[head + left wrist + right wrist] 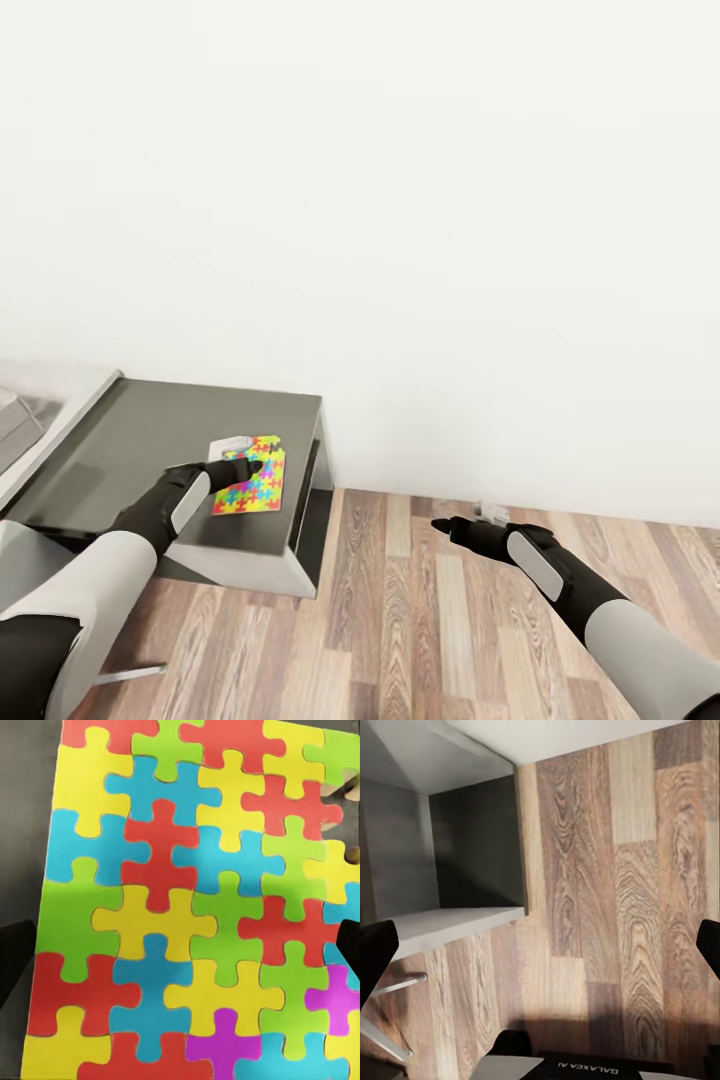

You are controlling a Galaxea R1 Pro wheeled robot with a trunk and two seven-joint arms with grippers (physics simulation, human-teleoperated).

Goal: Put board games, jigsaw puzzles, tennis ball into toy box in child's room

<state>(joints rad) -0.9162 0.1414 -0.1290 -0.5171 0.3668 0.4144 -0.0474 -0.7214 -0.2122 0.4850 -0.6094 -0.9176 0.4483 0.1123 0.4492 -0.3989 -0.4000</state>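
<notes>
A jigsaw puzzle (255, 484) of small multicoloured patches lies flat near the right end of a dark grey desk (130, 440). My left gripper (252, 465) hovers just over the puzzle's near-left part. In the left wrist view the puzzle (187, 907) spreads between the wide-apart fingers of that gripper (180, 945), which is open and empty. My right gripper (440, 523) hangs open over the wood floor to the right of the desk, empty (540, 949). The toy box, board games, tennis ball and bed are out of view.
A pale flat thing (231, 441) peeks out from behind the puzzle. A lighter grey surface (45, 405) adjoins the desk on the left. A white wall stands close behind. The small pale thing seen at the wall's foot is part of my right gripper.
</notes>
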